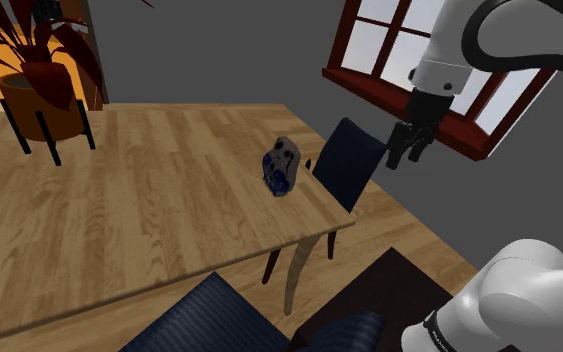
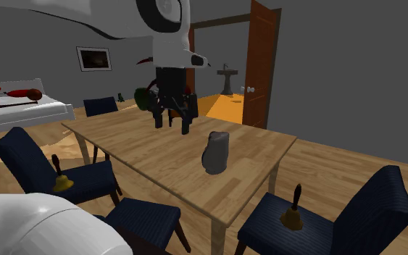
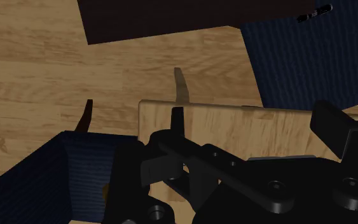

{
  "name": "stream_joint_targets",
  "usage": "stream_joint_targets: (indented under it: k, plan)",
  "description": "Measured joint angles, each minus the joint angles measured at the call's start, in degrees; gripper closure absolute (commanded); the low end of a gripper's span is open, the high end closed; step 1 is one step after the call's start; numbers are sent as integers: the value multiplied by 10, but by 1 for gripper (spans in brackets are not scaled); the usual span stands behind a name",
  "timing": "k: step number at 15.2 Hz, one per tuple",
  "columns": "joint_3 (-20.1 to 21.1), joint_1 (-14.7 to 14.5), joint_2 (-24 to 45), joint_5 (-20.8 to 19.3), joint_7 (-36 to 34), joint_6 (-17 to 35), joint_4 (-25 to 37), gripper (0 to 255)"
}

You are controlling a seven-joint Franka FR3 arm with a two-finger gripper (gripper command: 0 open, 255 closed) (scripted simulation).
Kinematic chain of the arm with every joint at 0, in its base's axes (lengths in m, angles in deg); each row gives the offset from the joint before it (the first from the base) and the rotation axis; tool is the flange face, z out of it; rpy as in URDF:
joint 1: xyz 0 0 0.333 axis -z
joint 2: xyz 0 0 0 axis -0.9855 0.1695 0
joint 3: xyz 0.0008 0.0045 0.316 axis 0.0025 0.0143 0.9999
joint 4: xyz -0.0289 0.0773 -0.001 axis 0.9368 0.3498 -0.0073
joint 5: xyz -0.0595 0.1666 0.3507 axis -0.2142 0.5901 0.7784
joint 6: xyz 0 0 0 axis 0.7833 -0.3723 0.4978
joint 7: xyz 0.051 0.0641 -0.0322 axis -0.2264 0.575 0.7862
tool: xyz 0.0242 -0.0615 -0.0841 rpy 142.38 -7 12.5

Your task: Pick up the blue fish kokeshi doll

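Shoulder view, end effector (image 1: pixel 406 157) spread, empty, well apart from blue-grey doll (image 1: pixel 282 167), markings indistinct

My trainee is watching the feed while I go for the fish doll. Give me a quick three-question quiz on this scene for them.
1. Multiple choice: the doll stands on A) the wooden table, B) a chair seat, C) the floor.
2. True or false: the gripper is shut on the doll.
3. Short answer: what sits on the blue chair at the second exterior view's lower right?
Key: 1 A. 2 False: it is open, clear of the doll. 3 A small bell.
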Motion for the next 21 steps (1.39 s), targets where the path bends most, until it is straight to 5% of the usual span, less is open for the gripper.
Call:
stream_joint_targets:
  k: [9, 21]
  plan:
    - [-20, -3, 102, 18, 26, 143, -6, 0]
    - [-44, -20, 332, 84, 86, 331, 97, 0]
